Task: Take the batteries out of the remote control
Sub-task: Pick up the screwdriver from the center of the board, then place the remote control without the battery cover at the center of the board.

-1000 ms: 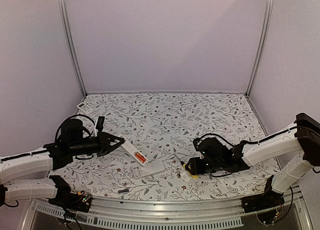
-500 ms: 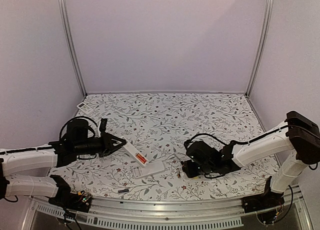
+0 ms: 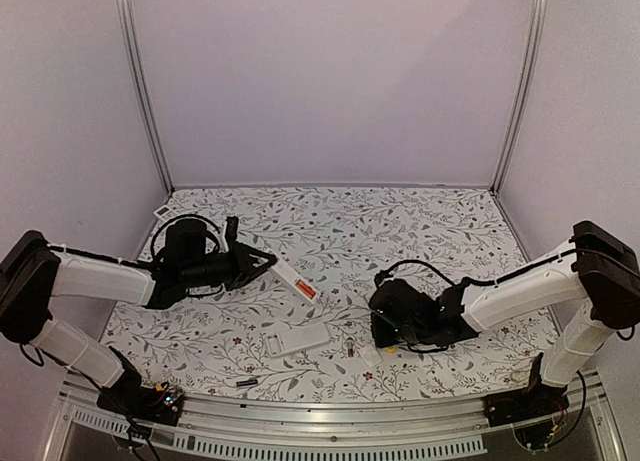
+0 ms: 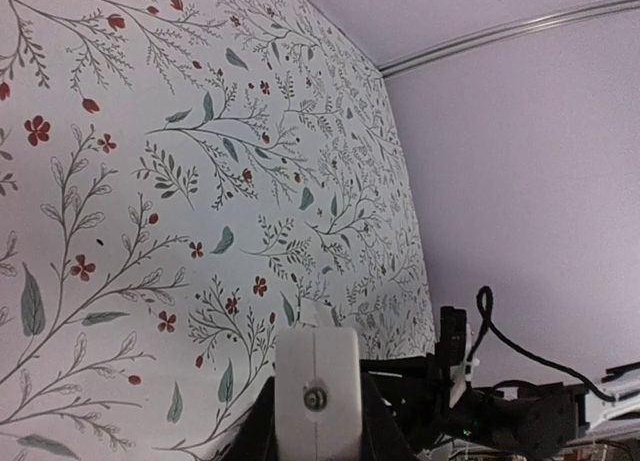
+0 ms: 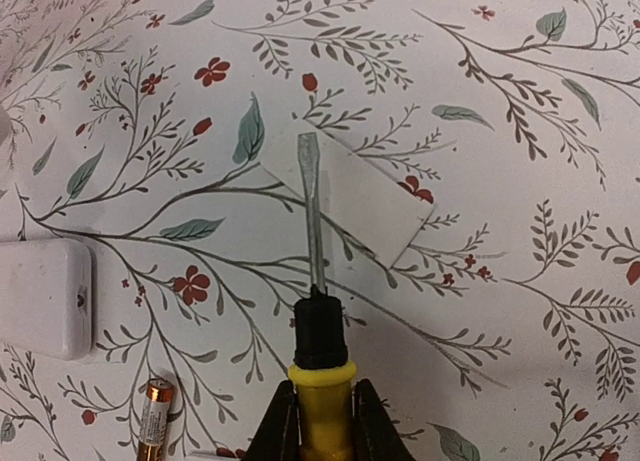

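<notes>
- Remote (image 3: pixel 300 284) pinched in left gripper (image 3: pixel 268 265), red battery (image 3: pixel 307 291) showing
- Screwdriver (image 5: pixel 320 336) clamped by right gripper (image 5: pixel 320 421), tip over white cover plate (image 5: pixel 365 206)
- Orange battery (image 5: pixel 152 431) just chilling nearby

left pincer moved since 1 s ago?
Yes. The left pincer and its held remote shifted right and up the view, away from the flat remote lying nearer the bases.
</notes>
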`<state>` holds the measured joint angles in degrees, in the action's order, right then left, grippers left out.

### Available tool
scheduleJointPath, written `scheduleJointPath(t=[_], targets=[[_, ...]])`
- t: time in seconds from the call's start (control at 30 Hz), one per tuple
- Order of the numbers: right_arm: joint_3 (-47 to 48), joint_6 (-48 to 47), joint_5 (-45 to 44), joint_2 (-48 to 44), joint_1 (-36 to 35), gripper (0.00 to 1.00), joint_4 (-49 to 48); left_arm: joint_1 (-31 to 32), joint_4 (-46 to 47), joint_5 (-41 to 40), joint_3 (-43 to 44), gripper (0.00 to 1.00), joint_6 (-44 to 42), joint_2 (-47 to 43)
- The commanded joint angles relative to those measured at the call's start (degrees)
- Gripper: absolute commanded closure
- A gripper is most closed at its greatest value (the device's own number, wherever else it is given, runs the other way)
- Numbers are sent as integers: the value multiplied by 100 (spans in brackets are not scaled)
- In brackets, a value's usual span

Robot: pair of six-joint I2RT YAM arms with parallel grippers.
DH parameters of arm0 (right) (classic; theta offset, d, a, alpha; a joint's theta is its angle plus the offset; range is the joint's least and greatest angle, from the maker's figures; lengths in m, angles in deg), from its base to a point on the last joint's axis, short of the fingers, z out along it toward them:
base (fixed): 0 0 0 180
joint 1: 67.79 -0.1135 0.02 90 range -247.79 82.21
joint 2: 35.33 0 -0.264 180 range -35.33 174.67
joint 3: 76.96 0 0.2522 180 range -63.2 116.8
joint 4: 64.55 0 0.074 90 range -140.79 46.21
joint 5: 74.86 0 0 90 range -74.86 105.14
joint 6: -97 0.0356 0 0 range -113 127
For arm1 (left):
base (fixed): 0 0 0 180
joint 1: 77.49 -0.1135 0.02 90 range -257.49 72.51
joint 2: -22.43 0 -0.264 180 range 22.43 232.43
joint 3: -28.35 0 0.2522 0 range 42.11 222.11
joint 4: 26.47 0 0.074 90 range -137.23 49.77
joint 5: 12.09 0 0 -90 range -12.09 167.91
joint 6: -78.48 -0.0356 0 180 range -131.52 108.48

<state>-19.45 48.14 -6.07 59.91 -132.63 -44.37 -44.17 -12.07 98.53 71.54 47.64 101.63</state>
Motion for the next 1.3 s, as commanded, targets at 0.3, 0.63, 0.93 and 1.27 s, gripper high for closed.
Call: scheduleJointPath(t=[0.3, 0.63, 0.93, 1.27], targets=[[-400, 343, 10, -824, 337, 98, -353, -122, 1212, 242, 521, 100, -198, 1581], [-638, 42, 514, -1650, 375, 98, -910, -128, 417, 60, 452, 64, -480, 1732], [-761, -306, 1284, -2326, 434, 98, -1186, -58, -1419, -947, 139, 15, -969, 391], [-561, -664, 1949, -2236, 446, 99, -1256, 752, -2505, -1034, -49, 11, -658, -1554]])
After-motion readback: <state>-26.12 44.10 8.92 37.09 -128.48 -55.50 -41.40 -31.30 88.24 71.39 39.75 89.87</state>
